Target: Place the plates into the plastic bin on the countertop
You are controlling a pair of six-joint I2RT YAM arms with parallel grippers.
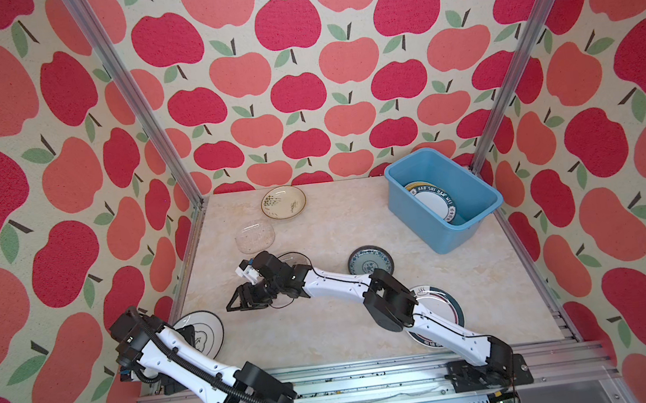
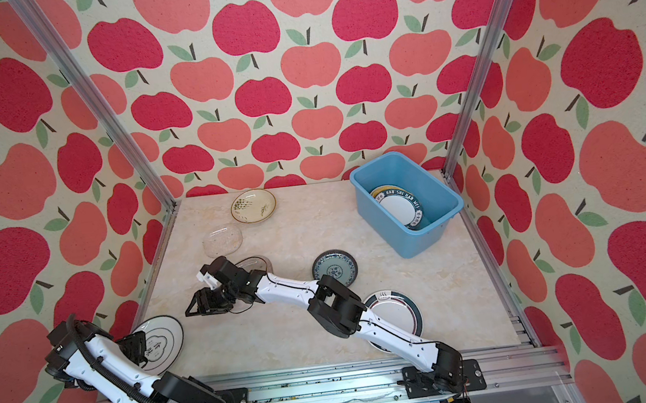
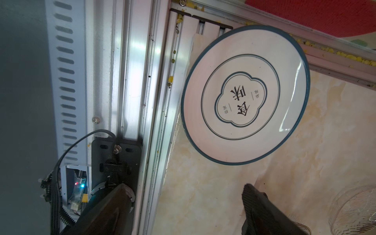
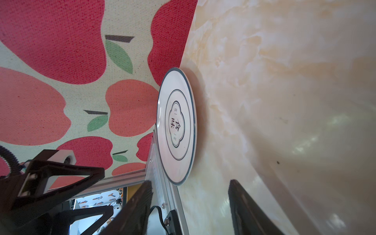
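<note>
With my left gripper (image 3: 184, 189) and right gripper (image 4: 190, 183) both spread and empty, I'd pinch the white plate (image 3: 244, 93) at the worktop's (image 3: 305, 162) front-left corner by its rim, judging it stiff, glossy-slick and breakable.

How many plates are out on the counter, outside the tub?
6: cream plate at the back; glass plate beside it; second glass plate, partly under the right arm; blue plate mid-counter; banded plate under that arm; white plate front left. More may be hidden.
</note>
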